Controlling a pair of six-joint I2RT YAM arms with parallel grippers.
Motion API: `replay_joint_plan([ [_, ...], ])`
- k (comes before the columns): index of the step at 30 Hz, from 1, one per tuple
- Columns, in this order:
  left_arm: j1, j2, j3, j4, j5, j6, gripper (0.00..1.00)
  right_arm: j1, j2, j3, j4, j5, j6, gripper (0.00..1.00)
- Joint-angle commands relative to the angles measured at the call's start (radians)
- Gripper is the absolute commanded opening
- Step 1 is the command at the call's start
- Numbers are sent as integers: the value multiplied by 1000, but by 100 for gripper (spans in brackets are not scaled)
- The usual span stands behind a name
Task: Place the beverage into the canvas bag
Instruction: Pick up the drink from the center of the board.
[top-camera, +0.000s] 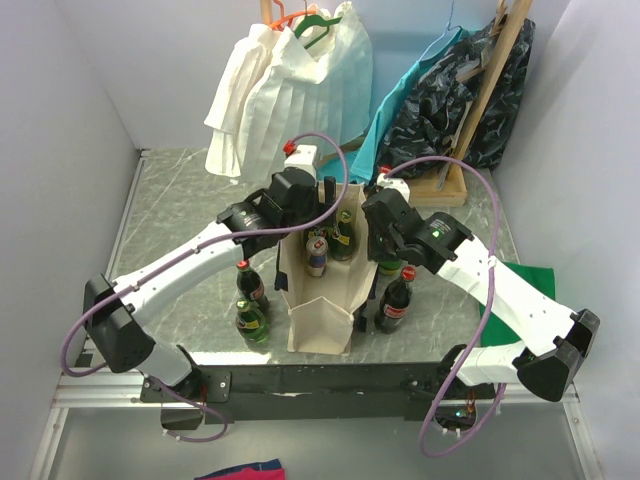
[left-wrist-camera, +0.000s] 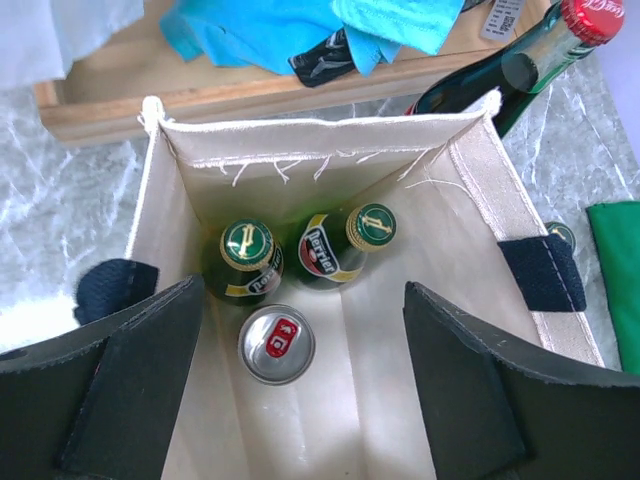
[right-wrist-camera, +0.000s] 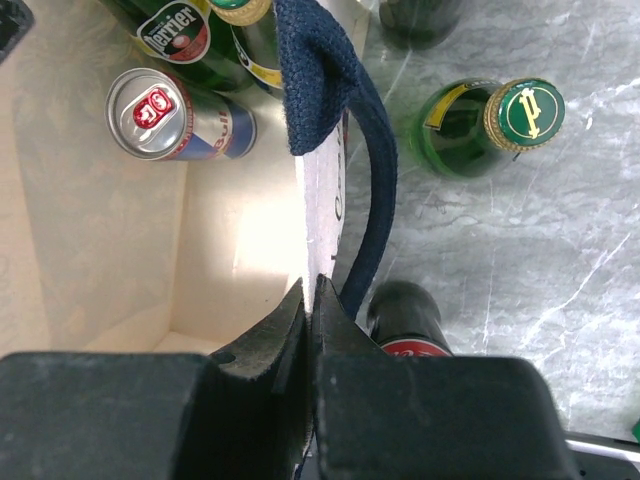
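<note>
Closest to the arms, on the left of the table (top-camera: 180, 210), a green bottle (top-camera: 250, 322) and a cola bottle (top-camera: 250, 283) with a red cap stand outside the canvas bag (top-camera: 320, 315). On the right, two more cola bottles (top-camera: 395, 305) and a second green bottle (right-wrist-camera: 495, 125) stand just beside the bag. These five drinks are not in yet.

The bag stands up in the middle of the table with its mouth open. Inside it are a can (left-wrist-camera: 277, 343) and, just behind the can, two green Perrier bottles (left-wrist-camera: 247, 255). So I think three drinks are in and five are left to do.

The right end effector (right-wrist-camera: 310, 300) is pinched shut on the right wall of the bag, next to the dark blue handle (right-wrist-camera: 360, 180). It seems to hold the mouth open. The left end effector (left-wrist-camera: 303, 300) hangs over the open mouth with its fingers spread wide and nothing between them. My guess is that its next job is to fetch a bottle from outside.

Far at the back hangs a white shirt (top-camera: 290, 90). It is not part of the job.
</note>
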Motion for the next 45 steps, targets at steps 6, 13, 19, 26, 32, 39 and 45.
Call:
replay_joint_plan([
  [6, 4, -72, 54, -19, -30, 58, 88, 3, -7, 12, 38, 11, -19, 4],
  [13, 4, -112, 64, -32, -66, 84, 91, 2, -3, 32, 29, 23, -27, 6],
  [19, 4, -153, 46, -19, -78, 86, 96, 2, -10, 59, 28, 34, -37, 6],
  [26, 10, -200, 38, -37, -148, 75, 96, 2, -22, 79, 35, 44, -42, 7],
  [32, 46, -274, 5, -37, -179, 67, 96, 2, -31, 98, 34, 55, -39, 10],
  [39, 107, -332, -26, -71, -176, 73, 96, 0, -45, 132, 20, 72, -42, 21],
  [45, 130, -369, -64, -75, -165, 70, 96, 2, -54, 135, 18, 89, -44, 31],
])
